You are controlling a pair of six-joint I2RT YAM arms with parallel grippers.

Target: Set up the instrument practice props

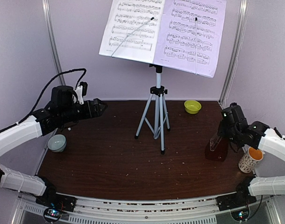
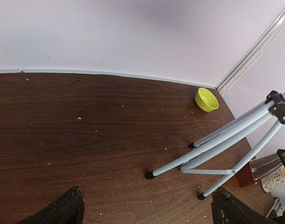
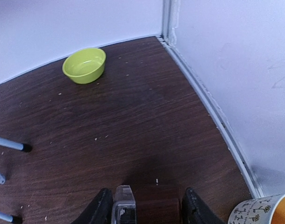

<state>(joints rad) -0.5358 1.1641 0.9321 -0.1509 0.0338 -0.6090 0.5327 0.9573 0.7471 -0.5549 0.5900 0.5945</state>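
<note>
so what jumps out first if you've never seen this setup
The tall music stand at the back centre of the table, its silver tripod carrying two sheet-music pages high above everything. Next, the right end effector at the table's right edge, straddling the small red-brown metronome, with a patterned mug beside it. The yellow-green bowl at the back right is the one bright spot.
</note>
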